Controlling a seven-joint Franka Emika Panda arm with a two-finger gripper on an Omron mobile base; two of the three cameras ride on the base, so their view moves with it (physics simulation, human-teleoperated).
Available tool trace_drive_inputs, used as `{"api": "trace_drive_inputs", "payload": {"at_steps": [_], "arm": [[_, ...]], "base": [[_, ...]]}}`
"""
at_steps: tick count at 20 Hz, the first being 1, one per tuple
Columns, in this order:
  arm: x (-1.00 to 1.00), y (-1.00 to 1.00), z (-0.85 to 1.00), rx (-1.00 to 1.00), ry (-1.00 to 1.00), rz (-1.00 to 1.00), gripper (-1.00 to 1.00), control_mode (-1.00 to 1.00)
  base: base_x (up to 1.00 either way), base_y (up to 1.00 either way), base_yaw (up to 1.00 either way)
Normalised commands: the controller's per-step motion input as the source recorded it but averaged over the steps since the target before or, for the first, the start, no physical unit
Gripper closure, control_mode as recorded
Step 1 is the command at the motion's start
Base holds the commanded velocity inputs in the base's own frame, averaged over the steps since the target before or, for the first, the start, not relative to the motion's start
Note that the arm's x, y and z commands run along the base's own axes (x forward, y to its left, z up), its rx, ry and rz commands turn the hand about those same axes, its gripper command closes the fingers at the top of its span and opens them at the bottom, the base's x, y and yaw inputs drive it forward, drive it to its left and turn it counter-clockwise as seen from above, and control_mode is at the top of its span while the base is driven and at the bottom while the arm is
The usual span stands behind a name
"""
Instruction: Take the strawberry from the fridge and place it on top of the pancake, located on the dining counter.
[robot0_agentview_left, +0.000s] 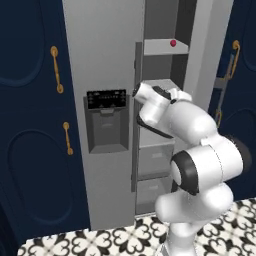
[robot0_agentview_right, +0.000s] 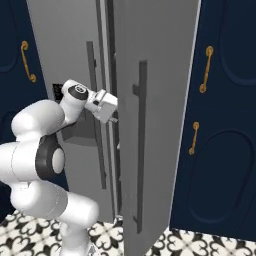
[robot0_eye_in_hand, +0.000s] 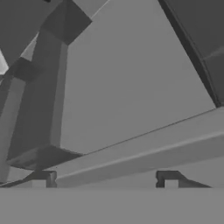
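Two fingertips (robot0_eye_in_hand: 39, 180) wide apart, gripper (robot0_eye_in_hand: 105, 181) empty.

The fridge (robot0_agentview_left: 107, 100) is a tall light-grey side-by-side unit with a black dispenser panel on its shut left door; its right door stands swung open, a dark vertical bar handle on its face, and grey inner shelves show in the gap. The strawberry (robot0_agentview_left: 173, 43), a tiny rounded red berry, rests on an upper shelf, well above the fingertips (robot0_eye_in_hand: 38, 180), which stand apart before grey inner surfaces.
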Motion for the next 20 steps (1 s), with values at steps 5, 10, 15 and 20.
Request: {"api": "trace_drive_inputs", "payload": {"at_steps": [5,10,15,20], "arm": [[-0.34,-1.0,0.01,0.0,-0.07,-0.1,-1.0,-1.0],[-0.13,-1.0,0.07,0.0,-0.07,-0.08,-1.0,-1.0],[-0.08,-1.0,0.04,0.0,-0.05,-0.06,-1.0,-1.0],[0.0,-1.0,0.02,0.01,-0.02,-0.04,-1.0,-1.0]], "base": [[0.0,0.0,0.0],[0.0,0.0,0.0],[0.0,0.0,0.0],[0.0,0.0,0.0]]}}
